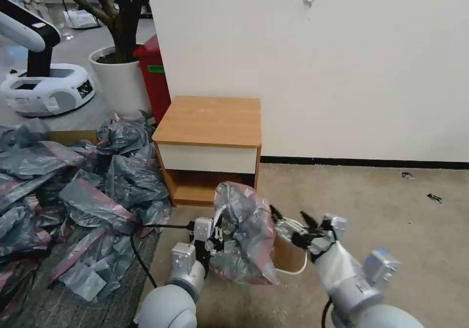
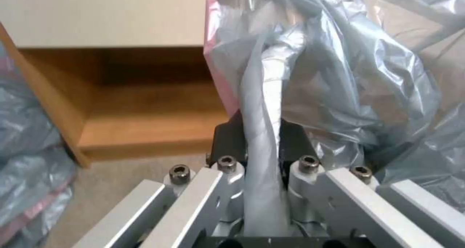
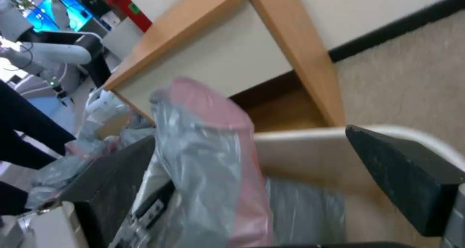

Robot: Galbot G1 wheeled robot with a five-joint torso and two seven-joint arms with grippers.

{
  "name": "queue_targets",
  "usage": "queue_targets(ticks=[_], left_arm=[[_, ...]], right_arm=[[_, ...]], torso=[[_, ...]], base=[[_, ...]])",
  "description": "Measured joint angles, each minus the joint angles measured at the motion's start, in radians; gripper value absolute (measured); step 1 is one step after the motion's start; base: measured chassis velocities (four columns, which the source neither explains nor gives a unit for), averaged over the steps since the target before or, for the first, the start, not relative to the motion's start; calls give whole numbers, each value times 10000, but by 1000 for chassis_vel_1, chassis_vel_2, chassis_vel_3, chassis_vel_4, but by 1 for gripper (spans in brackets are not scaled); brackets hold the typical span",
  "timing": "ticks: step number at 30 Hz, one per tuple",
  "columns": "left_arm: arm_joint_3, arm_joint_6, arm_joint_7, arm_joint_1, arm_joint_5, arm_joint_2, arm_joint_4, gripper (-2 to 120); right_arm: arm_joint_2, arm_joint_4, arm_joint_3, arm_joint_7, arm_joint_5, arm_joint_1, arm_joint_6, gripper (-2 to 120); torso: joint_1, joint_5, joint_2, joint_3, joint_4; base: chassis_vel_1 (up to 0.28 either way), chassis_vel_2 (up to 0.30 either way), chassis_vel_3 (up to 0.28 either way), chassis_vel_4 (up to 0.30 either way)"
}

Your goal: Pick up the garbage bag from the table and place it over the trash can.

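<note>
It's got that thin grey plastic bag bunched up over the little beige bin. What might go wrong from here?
1. The thin translucent grey garbage bag hangs crumpled over one side of the small beige trash can, so it may slump inside rather than line the rim.
2. The left gripper pinches only a twisted strand of film, which might tear or slip.
3. The right gripper is open beside the bag with one finger at the rim; it could nudge the light bin.
</note>
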Motion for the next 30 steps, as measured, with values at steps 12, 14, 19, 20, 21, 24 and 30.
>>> queue_targets(ticks=[12,14,19,20,21,24,30], left_arm=[[-93,-136,213,-230,-232,-134,-27,7],[-94,-136,218,-235,-268,-144,-31,7],[-124,-136,220,-214,-379,-189,-72,7],[-144,-135,220,-195,-424,-196,-88,7],[-163,-134,221,-166,-482,-201,-116,7],[-219,-123,220,-107,-576,-201,-172,7],[-317,-68,176,78,-877,-244,-266,7]], right_arm=[[156,-459,-270,154,1463,550,-30,82],[156,-460,-267,138,1593,586,-30,78],[171,-479,-286,42,1694,652,-23,60],[186,-490,-312,8,1692,663,-18,55],[200,-504,-328,-22,1679,672,-10,52],[220,-531,-347,-66,1593,680,4,41],[201,-527,-315,-244,1078,691,-12,18]], torso=[[0,0,0,-1,-1],[0,-1,0,0,-1],[0,0,0,-1,-1],[0,0,0,-1,-1],[0,0,0,-1,-1],[0,0,0,-1,-1],[0,0,0,-1,-1]], base=[[0,0,0,0],[0,0,0,0],[0,0,0,0],[0,0,0,0],[0,0,0,0],[0,0,0,0],[0,0,0,0]])
